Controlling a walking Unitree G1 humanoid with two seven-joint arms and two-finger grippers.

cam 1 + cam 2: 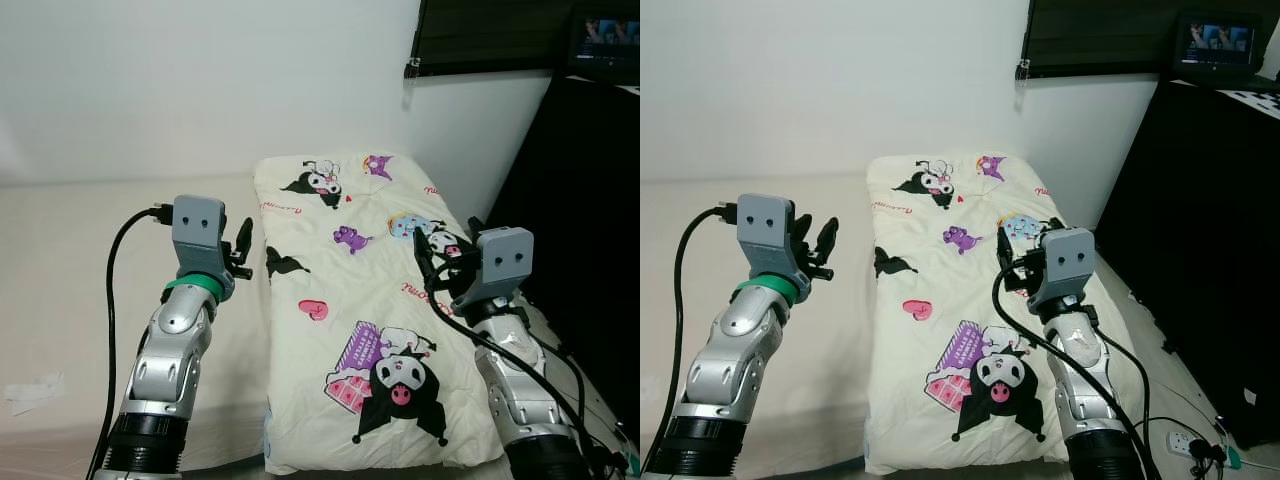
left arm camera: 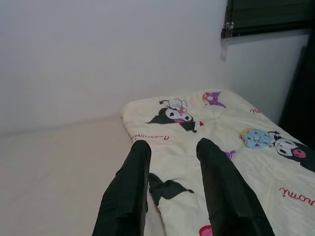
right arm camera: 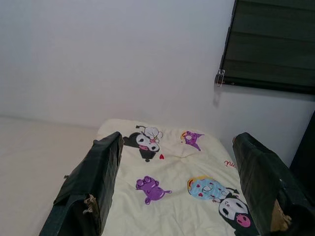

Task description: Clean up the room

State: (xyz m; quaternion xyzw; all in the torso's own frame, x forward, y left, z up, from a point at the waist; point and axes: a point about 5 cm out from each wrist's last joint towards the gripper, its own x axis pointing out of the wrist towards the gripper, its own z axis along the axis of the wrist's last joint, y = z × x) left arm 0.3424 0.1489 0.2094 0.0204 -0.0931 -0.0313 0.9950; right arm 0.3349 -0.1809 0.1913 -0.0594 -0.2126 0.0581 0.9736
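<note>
Two silver robot arms rise from the bottom of the head view, one on each side of a folded blanket. The left gripper (image 1: pixel 243 243) is raised above the bare cream bed (image 1: pixel 70 250) just beside the blanket's left edge, its two black fingers (image 2: pixel 125 191) parted with nothing between them. A black cable (image 1: pixel 112 290) loops from the back of that wrist down along the arm. The right gripper (image 1: pixel 428 262) hovers over the blanket's right edge, its fingers (image 3: pixel 93 177) spread wide and empty. The cream blanket (image 1: pixel 350 300), printed with black cartoon characters, a pink heart, a purple creature and a blue round figure, lies flat as a long rectangle on the right part of the bed, reaching to the far wall. A crumpled white piece (image 1: pixel 30 392) rests on the bed near the left arm. Right of the bed stands dark furniture (image 1: pixel 1200 240). Beyond is a white wall (image 1: pixel 200 80), with a dark window blind (image 1: pixel 1090 35) at upper right and a small lit screen (image 1: pixel 1215 38) beside it
</note>
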